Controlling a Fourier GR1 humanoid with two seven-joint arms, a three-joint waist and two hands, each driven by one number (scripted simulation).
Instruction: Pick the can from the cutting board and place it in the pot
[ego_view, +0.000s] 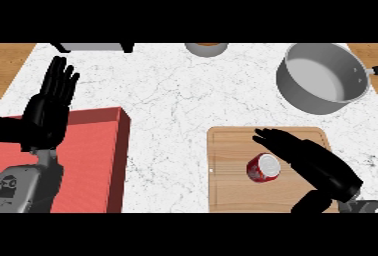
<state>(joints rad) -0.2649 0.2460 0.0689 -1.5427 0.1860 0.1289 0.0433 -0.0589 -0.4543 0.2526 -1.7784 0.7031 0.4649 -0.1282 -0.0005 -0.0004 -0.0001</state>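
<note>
- The can (263, 168), red with a pale end facing up, lay on its side on the cutting board (229, 187), a little left of the board's middle, in the lower right of the frame.
- The right hand (310, 161) came in from the lower right corner and stretched across the board toward the upper left, its fingers (275, 136) straight and spread rather than curled.
- The can sat just left of and below that hand's palm, right beside it; whether palm and can touched could not be told. No finger was wrapped round the can.
- The hand's fingertips reached past the can, toward the board's upper edge.
- The pot (325, 77), grey with a pale inside, stood in the upper right of the frame, well apart from the board and the can, its handle pointing to the right edge.
- The left hand (50, 102) showed at the left of the frame, open with fingers pointing up, resting above a red tray (96, 165).
- The white marbled counter (177, 100) carried everything; a grey round object (206, 48) and a grey box-like thing (92, 47) were cut off by the top edge.
</note>
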